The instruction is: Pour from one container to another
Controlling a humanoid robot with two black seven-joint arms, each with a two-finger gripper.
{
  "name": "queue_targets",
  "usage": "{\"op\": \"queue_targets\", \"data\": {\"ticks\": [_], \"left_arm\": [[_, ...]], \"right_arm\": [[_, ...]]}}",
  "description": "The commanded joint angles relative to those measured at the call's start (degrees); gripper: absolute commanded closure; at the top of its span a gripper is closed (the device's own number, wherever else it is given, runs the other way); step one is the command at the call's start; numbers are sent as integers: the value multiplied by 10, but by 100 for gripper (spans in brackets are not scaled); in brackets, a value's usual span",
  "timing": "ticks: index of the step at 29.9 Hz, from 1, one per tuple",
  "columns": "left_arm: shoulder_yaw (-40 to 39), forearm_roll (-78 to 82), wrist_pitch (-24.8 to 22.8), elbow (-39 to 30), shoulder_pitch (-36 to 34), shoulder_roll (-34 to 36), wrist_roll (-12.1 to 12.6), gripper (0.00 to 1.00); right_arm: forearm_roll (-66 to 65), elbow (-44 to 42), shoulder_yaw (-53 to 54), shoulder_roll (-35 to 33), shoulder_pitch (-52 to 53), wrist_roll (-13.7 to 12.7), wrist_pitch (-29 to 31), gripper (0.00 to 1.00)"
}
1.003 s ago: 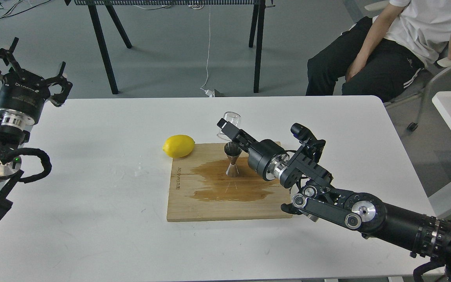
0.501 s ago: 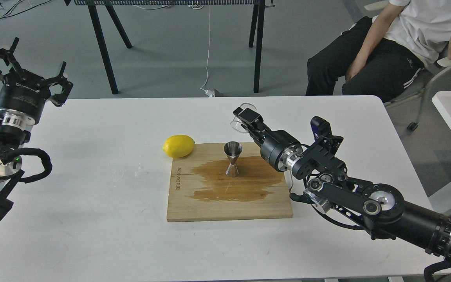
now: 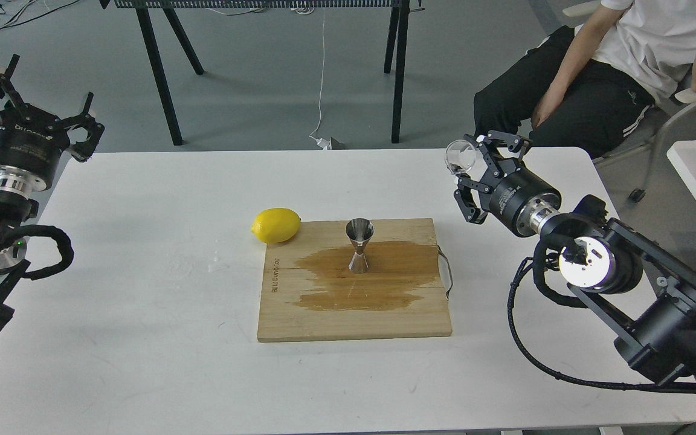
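The steel jigger (image 3: 359,244) stands upright on the wooden board (image 3: 348,323), in the middle of a brown wet patch (image 3: 378,284). My right gripper (image 3: 466,168) is raised over the table's back right part, well to the right of the jigger, and is shut on the clear glass cup (image 3: 460,156). The cup is held roughly upright in the air, its round face turned toward me. At the far left my left gripper (image 3: 32,99) hovers by the table's back left corner, open and holding nothing.
A yellow lemon (image 3: 275,225) rests against the board's back left corner. A seated person (image 3: 596,78) is behind the table's right end. Black trestle legs (image 3: 161,72) stand on the floor beyond the white table (image 3: 142,338).
My right arm has swung away from the jigger to the right and back, carrying the glass cup with it and turning the wrist. The left gripper shifted slightly left.
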Motion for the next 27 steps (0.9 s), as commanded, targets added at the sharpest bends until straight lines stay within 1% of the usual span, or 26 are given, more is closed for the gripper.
{"op": "queue_targets", "data": {"ticks": [1,3,6,10,12,17,19,22,27], "left_arm": [[0,0,-1,1,-2,-1,0,0],[0,0,-2,2,-1,-2,1,0],[0,0,-2,1,-1,-3,1,0],[0,0,-2,1,-2,-3,1,0],[0,0,-2,1,-2,-3,1,0],[7,1,-3,1,-2,-3,2,0],[7,1,-3,1,0,-3,2,0],[8,1,-3,1,0,-3,2,0],[8,1,-4,1,-1,-1,2,0]], "right_arm": [[59,-5,91,3,-72,-31,35,64],[95,-10,121,7,-101,-38,40,64],[153,-50,141,7,-129,-39,59,64],[214,-104,141,8,-146,-43,132,64],[231,-126,142,17,-148,-43,158,63],[266,-200,144,75,-148,-40,224,63],[267,-228,150,97,-148,-38,236,63],[267,-257,176,123,-149,-38,238,63],[267,-299,187,127,-147,-40,246,63]]}}
